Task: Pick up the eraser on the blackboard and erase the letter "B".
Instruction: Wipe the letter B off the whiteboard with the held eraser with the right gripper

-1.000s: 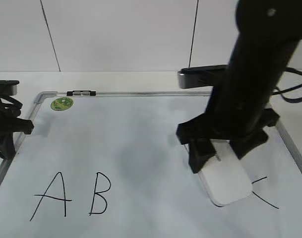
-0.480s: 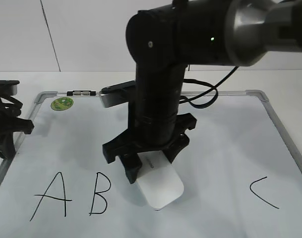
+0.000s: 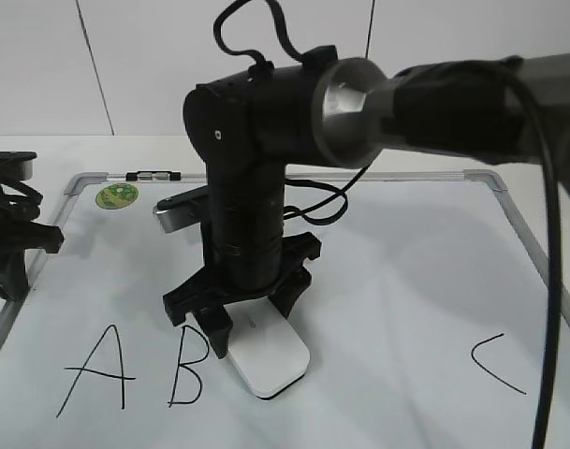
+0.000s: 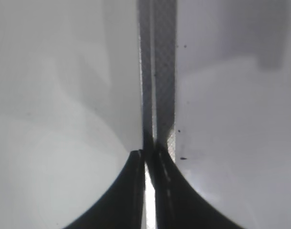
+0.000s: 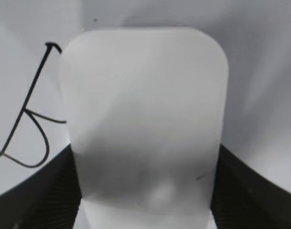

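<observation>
white plastic eraser (image 3: 269, 357), clamped in our right gripper (image 3: 252, 327), has crossed from beside the c to just right of the black marker letter "b" (image 3: 188, 366); wiping next. left gripper (image 4: 147, 164) sits closed, empty.

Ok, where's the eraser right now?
In the exterior view the eraser is held in the right gripper on the whiteboard, low and left of centre, just right of the letter "B".

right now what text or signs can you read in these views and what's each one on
"A": black marker on the whiteboard.
"B": black marker beside it, the eraser covering part of it in the right wrist view.
"C": black marker, right side.
Green sticker: print too small to read.
Eraser's top: grey print blurred, unreadable.
</observation>
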Controlling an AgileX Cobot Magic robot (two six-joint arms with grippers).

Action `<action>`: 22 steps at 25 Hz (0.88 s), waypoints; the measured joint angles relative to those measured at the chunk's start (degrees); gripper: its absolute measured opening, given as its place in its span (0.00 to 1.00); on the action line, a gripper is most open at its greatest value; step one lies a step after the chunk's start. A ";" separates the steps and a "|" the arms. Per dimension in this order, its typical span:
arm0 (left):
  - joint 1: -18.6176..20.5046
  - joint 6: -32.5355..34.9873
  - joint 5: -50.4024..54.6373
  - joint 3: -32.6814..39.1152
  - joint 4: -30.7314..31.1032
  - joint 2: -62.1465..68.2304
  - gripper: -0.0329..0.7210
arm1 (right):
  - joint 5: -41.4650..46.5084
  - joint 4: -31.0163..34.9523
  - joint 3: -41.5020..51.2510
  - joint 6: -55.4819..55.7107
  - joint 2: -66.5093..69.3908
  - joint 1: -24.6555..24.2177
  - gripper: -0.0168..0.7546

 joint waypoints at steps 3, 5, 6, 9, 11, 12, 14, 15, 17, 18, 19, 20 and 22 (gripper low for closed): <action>0.00 0.00 0.00 0.00 0.00 0.00 0.07 | 1.13 0.00 -1.86 -0.46 1.65 0.00 0.73; 0.00 0.00 0.00 0.00 0.00 0.00 0.07 | 2.05 0.00 -2.86 -0.58 2.26 0.00 0.73; 0.00 0.00 0.00 0.00 0.00 0.00 0.07 | 2.40 0.09 -3.22 -0.72 2.40 0.00 0.73; 0.00 0.00 0.00 0.00 0.00 0.05 0.07 | 2.74 0.22 -3.80 -0.96 2.64 0.00 0.73; 0.00 0.00 0.00 0.00 0.00 0.05 0.07 | 2.74 0.33 -3.79 -1.06 2.77 0.14 0.73; 0.00 0.00 0.00 0.00 0.00 0.05 0.07 | 2.74 0.33 -3.79 -1.06 2.77 0.20 0.73; 0.00 0.00 0.00 0.00 0.00 0.05 0.07 | 2.74 -0.01 -3.92 -1.19 2.88 0.83 0.73; 0.00 0.00 0.00 0.00 0.00 0.05 0.07 | 2.64 -0.05 -3.96 -1.45 2.98 1.07 0.73; 0.00 0.00 0.05 0.00 0.00 0.05 0.07 | 2.15 -0.15 -4.05 -2.12 2.98 2.26 0.73; 0.00 0.00 0.05 0.00 0.00 0.05 0.07 | 1.79 -0.15 -4.09 -2.25 3.10 3.01 0.73; 0.00 0.00 0.05 0.00 0.00 0.05 0.07 | 1.72 -0.15 -4.18 -2.39 3.10 3.67 0.73; 0.00 0.00 0.05 0.00 0.00 0.05 0.07 | 1.58 -0.15 -4.18 -2.39 3.10 4.33 0.73; 0.00 0.00 0.05 0.00 0.00 0.05 0.07 | 1.32 -0.05 -4.18 -2.49 3.21 5.76 0.73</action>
